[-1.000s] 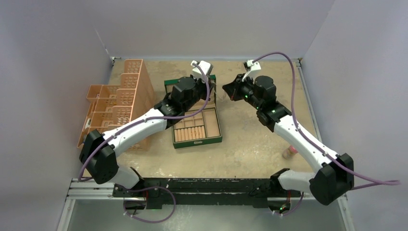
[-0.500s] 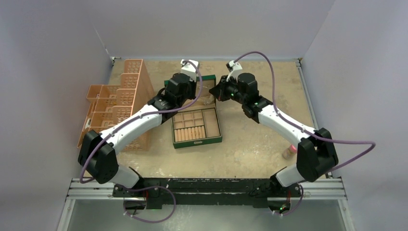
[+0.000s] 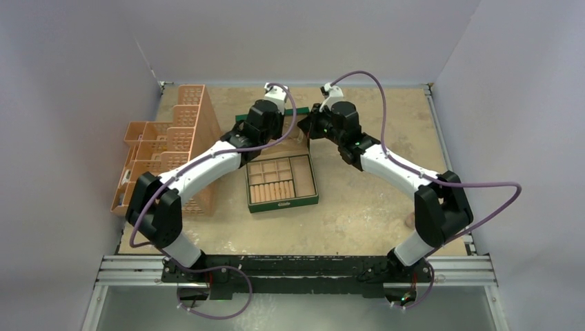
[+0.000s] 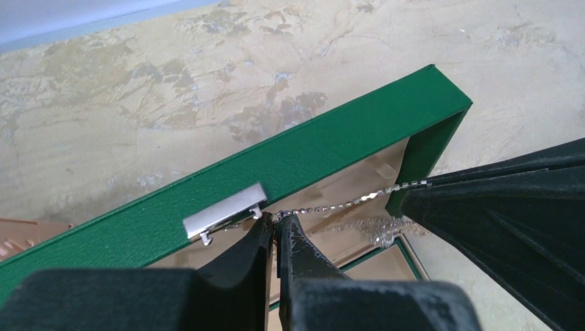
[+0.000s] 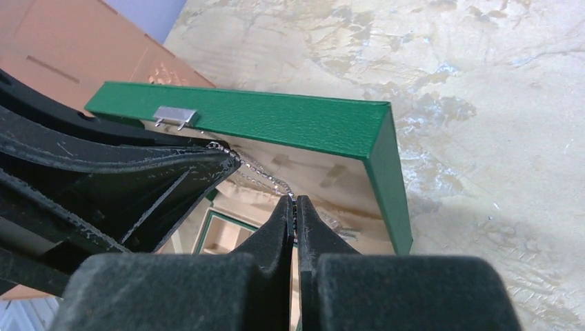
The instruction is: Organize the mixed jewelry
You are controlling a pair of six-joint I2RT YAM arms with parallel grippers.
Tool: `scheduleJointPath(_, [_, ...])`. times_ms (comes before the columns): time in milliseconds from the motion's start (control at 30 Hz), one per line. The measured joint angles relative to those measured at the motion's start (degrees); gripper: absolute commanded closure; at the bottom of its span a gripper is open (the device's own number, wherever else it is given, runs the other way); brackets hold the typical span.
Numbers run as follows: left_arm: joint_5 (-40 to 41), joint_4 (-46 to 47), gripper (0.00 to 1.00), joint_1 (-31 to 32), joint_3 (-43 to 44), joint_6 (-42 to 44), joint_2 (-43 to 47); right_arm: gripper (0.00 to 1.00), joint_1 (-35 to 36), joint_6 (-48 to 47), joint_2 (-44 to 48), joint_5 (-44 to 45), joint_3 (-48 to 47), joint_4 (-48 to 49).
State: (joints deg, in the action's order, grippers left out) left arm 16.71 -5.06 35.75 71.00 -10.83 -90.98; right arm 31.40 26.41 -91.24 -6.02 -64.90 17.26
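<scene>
A glittery silver chain (image 4: 345, 204) is stretched taut between my two grippers, just in front of the raised lid of the green box (image 4: 310, 148). My left gripper (image 4: 276, 221) is shut on one end of the chain, close under the lid's silver clasp (image 4: 224, 212). My right gripper (image 5: 294, 201) is shut on the other end of the chain (image 5: 265, 176). More of the chain hangs bunched below (image 4: 383, 227). In the top view both grippers (image 3: 293, 131) meet over the back of the box (image 3: 281, 178). The wire hoop and gold rings are not visible.
An orange stepped organiser (image 3: 165, 148) stands at the left. The box's tan compartments (image 3: 279, 181) lie open in front of the grippers. The right arm's forearm (image 3: 393, 169) crosses the table to the right of the box.
Both arms have moved down and a little to the left. The grippers, already close together a second ago, now meet over the lid with the chain between them.
</scene>
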Motion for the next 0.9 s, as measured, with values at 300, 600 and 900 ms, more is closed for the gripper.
scheduleJointPath(300, [-0.44,-0.26,1.0,0.0,3.43,-0.07,-2.93,1.0,0.0,2.8,-0.13,6.78,0.0,0.13])
scheduleJointPath(600, [-0.85,-0.42,0.96,0.0,3.89,-0.57,-4.66,1.0,0.0,4.72,-0.46,9.64,-0.07,0.2])
scheduleJointPath(900, [-1.14,-0.96,0.86,0.0,4.5,-0.76,-4.79,1.0,0.0,6.16,-3.26,10.1,-1.66,-1.16])
